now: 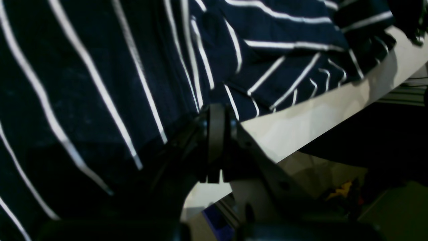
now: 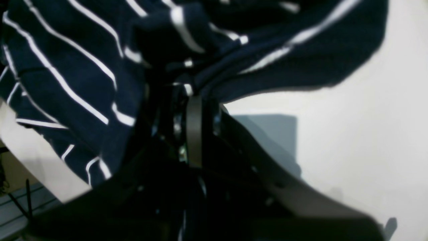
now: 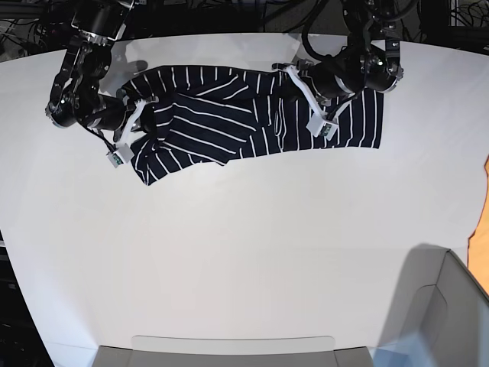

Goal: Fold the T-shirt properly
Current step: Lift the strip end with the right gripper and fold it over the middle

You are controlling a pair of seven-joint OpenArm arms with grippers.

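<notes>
The T-shirt [image 3: 221, 115], dark navy with thin white stripes, lies crumpled along the far side of the white table [image 3: 244, 252]. In the left wrist view my left gripper [image 1: 216, 108] has its fingers pressed together on a fold of the T-shirt [image 1: 83, 83] near the table's edge. In the base view the left arm [image 3: 344, 73] sits over the shirt's right half. My right gripper [image 2: 193, 98] is shut on a bunched edge of the T-shirt [image 2: 67, 73]. It is at the shirt's left end in the base view [image 3: 141, 111].
The table's edge [image 1: 321, 117] runs close past the left gripper, with floor clutter below it. A grey box [image 3: 451, 306] stands at the near right corner and a flat grey tray [image 3: 229, 348] at the near edge. Cables hang behind the table.
</notes>
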